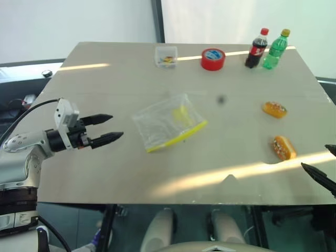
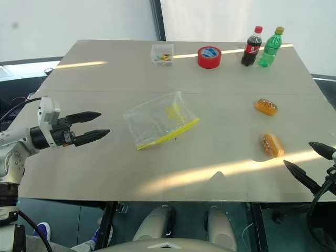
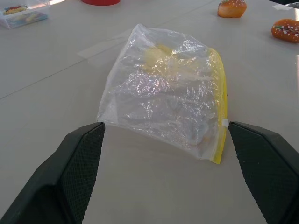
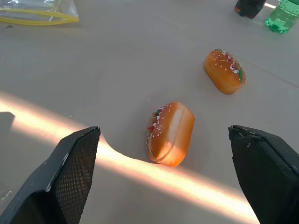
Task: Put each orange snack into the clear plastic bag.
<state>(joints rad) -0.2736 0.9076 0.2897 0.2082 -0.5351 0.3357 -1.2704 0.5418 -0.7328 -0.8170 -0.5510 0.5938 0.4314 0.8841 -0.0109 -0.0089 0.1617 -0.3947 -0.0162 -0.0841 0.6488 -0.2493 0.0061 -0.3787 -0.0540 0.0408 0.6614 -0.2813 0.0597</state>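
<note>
Two orange snacks lie on the right part of the grey table [image 1: 105, 173], apart from each other: the nearer snack [image 1: 283, 147] sits close to the front edge, just beside a band of sunlight, and the farther snack [image 1: 274, 109] lies behind it, towards the bottles. Both look like tiny burgers with seeded tops (the right wrist view shows the nearer one tipped on its side, filling outward).

One clear plastic bag [image 1: 168, 123] lies flat near the middle of the table, crumpled, with its yellow strip running along the edge that faces the front and the right. Something pale yellow shows through its film; what it is cannot be told.

Along the far edge stand four other things: one small clear box [image 1: 166, 56] with coloured bits inside, one red tape roll [image 1: 212, 59] beside it, then two bottles close together, a dark cola bottle [image 1: 256, 49] with a red cap and a green bottle [image 1: 275, 50] with a yellow cap.

The left gripper [image 1: 107, 128] hovers over the table's left side, pointing at the bag, its two black fingers spread wide and holding nothing; the bag lies ahead of it, not touched. The right gripper [image 2: 310, 160] hangs at the table's front right corner, fingers likewise spread and empty, with the nearer snack lying ahead between them and apart from both.
</note>
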